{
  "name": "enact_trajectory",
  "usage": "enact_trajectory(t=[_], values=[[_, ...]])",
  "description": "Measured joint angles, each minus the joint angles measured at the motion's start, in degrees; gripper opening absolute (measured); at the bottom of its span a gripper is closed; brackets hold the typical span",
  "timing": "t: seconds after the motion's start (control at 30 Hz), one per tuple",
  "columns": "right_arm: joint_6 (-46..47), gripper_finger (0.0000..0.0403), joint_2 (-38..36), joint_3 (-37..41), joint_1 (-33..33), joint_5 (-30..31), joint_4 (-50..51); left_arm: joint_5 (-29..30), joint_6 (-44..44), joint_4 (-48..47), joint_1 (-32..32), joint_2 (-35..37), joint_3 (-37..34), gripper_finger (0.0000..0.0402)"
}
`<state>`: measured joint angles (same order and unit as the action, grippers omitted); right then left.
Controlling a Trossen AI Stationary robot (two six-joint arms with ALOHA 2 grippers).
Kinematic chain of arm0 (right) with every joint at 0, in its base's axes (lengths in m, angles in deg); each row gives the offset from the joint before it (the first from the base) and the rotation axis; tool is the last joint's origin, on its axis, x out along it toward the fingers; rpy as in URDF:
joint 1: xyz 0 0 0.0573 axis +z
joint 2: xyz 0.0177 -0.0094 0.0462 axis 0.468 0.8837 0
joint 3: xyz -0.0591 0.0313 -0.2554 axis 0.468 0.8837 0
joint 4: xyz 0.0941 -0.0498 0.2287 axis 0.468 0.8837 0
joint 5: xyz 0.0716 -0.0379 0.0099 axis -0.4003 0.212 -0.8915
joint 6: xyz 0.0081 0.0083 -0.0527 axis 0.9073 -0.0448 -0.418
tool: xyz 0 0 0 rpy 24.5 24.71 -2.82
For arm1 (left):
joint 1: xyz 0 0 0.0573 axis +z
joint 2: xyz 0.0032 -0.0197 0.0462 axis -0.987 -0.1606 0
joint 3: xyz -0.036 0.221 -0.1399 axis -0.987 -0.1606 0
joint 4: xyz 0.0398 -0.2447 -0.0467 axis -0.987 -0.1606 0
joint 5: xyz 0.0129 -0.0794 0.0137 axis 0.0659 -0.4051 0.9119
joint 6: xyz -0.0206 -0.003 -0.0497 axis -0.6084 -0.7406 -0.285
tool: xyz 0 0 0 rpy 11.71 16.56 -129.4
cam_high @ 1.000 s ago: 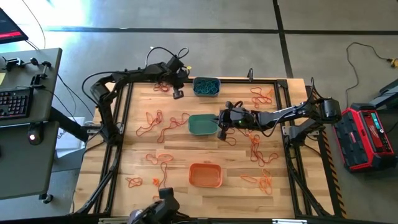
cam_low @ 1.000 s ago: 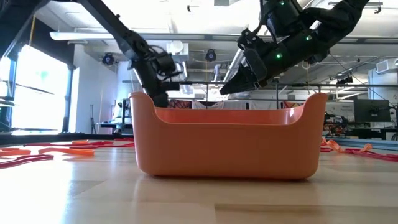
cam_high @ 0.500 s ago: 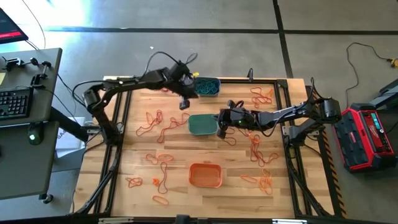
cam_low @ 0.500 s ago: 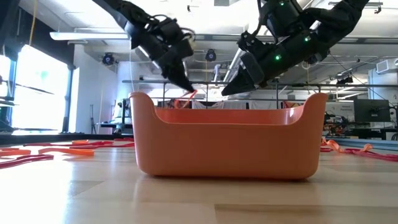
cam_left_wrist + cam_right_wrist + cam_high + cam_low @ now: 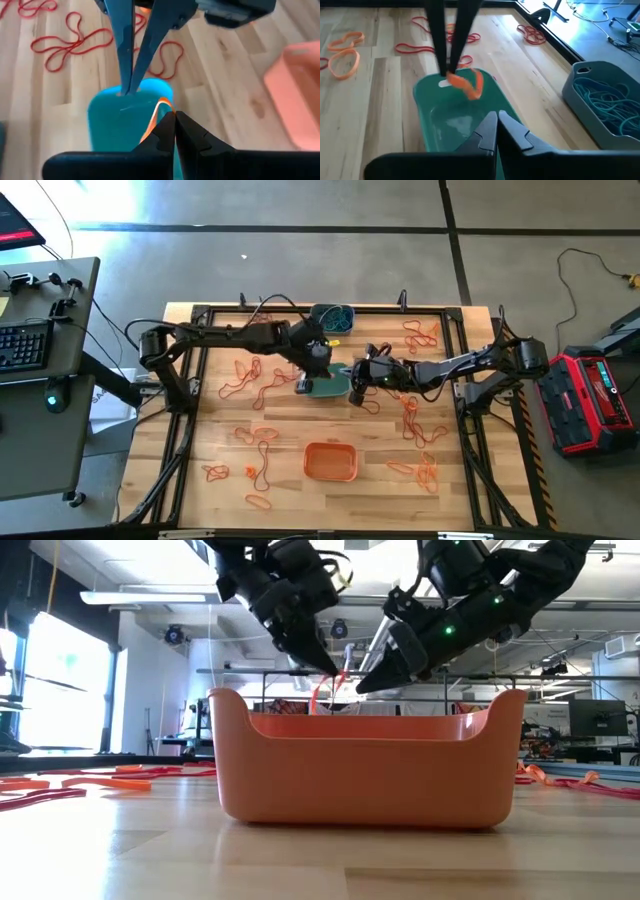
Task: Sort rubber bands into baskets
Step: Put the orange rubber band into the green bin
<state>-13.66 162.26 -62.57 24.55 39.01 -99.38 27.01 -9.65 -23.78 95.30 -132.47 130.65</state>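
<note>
Left claw (image 5: pixel 447 70) pinches orange rubber band (image 5: pixel 466 84) — above teal-green basket (image 5: pixel 465 120).

You have three baskets: grey-blue basket (image 5: pixel 332 318), teal-green basket (image 5: pixel 326 381), orange basket (image 5: pixel 330 461). Two grippers. Loose rubber bands (image 5: pixel 250 380): too many to count.

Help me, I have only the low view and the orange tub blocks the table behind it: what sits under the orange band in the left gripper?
Observer: The green tub. The left gripper, shut on the orange band, hangs over it.
Operator: And the right gripper?
Observer: The right gripper is shut, with nothing visible in it, over the same tub's rim.
</note>
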Motion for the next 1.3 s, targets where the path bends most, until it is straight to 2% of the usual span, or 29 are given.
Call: enact_trajectory(t=[0.23, 0.5, 0.83, 1.07, 1.3], values=[[0.3, 0.0000, 0.0, 0.0, 0.6, 3.3, 1.8, 4.0, -7.5, 8.0, -1.7, 0.0, -5.6, 0.0000], [0.3, 0.0000, 0.0, 0.0, 1.2, 4.9, 2.7, 10.8, -10.4, 16.2, -0.4, -0.5, -10.9, 0.0000], [0.2, 0.0000, 0.0, 0.0, 1.2, 4.9, 2.9, 11.1, -9.9, 18.7, -0.5, -6.3, -11.2, 0.0004], [0.2, 0.0000, 0.0, 0.0, 1.2, 4.8, 3.3, 12.8, -10.3, 21.3, -0.6, -5.4, -11.1, 0.0039], [-0.2, 0.0000, 0.0, 0.0, 1.2, 2.5, 3.3, 11.6, -10.4, 22.7, -0.8, -5.4, -11.1, 0.0089]])
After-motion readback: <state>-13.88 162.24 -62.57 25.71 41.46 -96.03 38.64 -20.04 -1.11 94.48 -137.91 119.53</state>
